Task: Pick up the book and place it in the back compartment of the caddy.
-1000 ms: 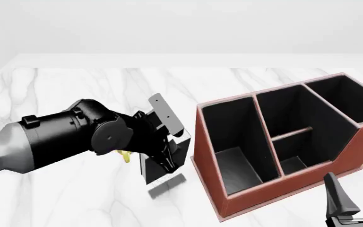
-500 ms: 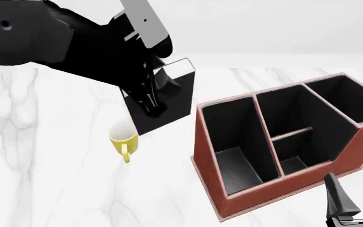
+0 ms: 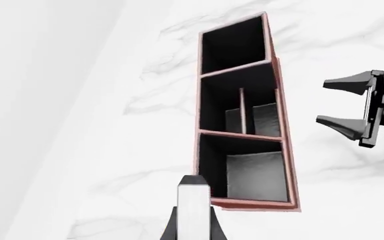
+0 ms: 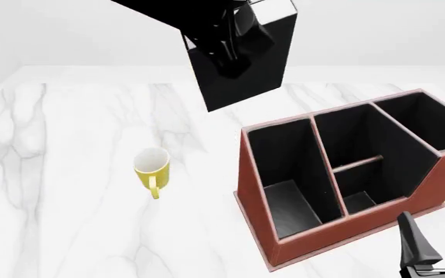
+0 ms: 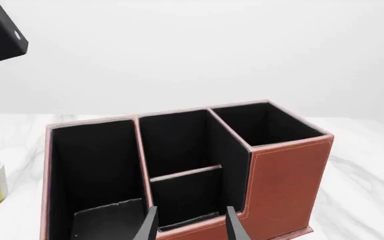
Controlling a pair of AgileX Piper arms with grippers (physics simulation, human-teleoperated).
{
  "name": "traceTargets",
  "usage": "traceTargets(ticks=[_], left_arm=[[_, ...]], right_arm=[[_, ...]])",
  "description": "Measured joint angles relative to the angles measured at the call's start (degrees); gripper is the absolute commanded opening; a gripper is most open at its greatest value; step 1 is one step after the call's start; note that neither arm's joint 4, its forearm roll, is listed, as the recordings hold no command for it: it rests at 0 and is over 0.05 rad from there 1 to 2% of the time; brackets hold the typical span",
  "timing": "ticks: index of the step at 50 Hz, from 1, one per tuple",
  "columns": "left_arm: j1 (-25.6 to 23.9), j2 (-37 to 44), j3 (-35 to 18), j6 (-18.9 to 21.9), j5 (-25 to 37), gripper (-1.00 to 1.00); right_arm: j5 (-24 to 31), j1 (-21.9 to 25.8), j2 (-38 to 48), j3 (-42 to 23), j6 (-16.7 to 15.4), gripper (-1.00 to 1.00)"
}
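My left gripper (image 4: 234, 49) is shut on the black book (image 4: 247, 63) and holds it high in the air, above and just left of the caddy (image 4: 257, 191). In the left wrist view the book's white page edge (image 3: 193, 207) shows between my fingers, over the caddy's end wall (image 3: 255, 204). The small back compartment (image 4: 359, 200) lies against the tall back wall, behind a low cross divider; it also shows in the left wrist view (image 3: 267, 119) and the right wrist view (image 5: 185, 200). My right gripper (image 4: 436, 243) is open and empty, close to the low outer wall.
A yellow mug (image 4: 151, 166) stands on the white marble table (image 4: 68, 191), left of the caddy. The caddy's large end compartment (image 4: 284, 174) and a far compartment (image 4: 427, 119) flank the split middle one. My right gripper also shows in the left wrist view (image 3: 344, 102).
My left arm has lifted the book from the table beside the mug, up and to the right, to high over the caddy's left end. The mug is now uncovered. The right gripper has not moved.
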Motion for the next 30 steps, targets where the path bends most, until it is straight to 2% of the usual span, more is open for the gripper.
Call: traceTargets(ticks=[19, 30], left_arm=[[-7.7, 13.9, -17.8, -2.9, 0.8, -1.0], [-9.5, 22.7, -28.2, -4.8, -0.2, -1.0]], right_arm=[[-0.2, 0.0, 0.3, 0.0, 0.1, 1.0], [0.0, 0.1, 0.1, 0.1, -0.1, 1.0]])
